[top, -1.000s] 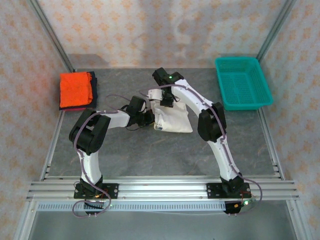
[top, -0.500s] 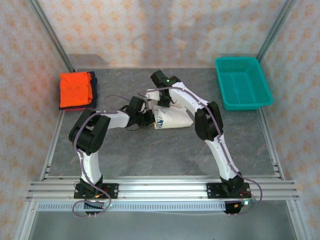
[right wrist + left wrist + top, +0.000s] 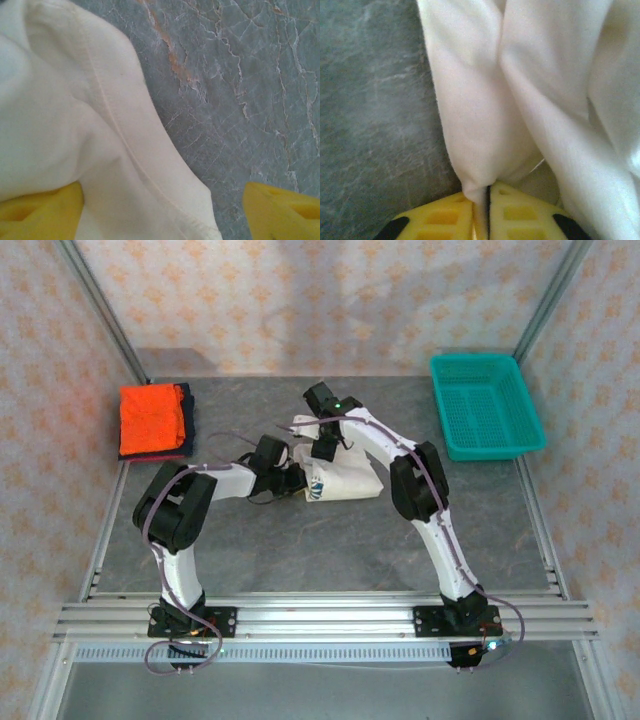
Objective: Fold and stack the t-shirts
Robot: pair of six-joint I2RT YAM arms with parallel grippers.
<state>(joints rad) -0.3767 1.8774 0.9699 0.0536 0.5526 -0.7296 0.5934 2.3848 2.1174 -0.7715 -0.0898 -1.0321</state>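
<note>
Folded smaller now, the white t-shirt [image 3: 348, 482] lies mid-surface [image 3: 300, 550]. Right jaws have let go and stand wide apart; left jaws pinch its edge. I think it goes next on the orange t-shirt [image 3: 150, 418] at ten o'clock.

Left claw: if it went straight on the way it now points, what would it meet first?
The white shirt: the left claw pinches a fold of it, and more of the cloth lies directly ahead.
</note>
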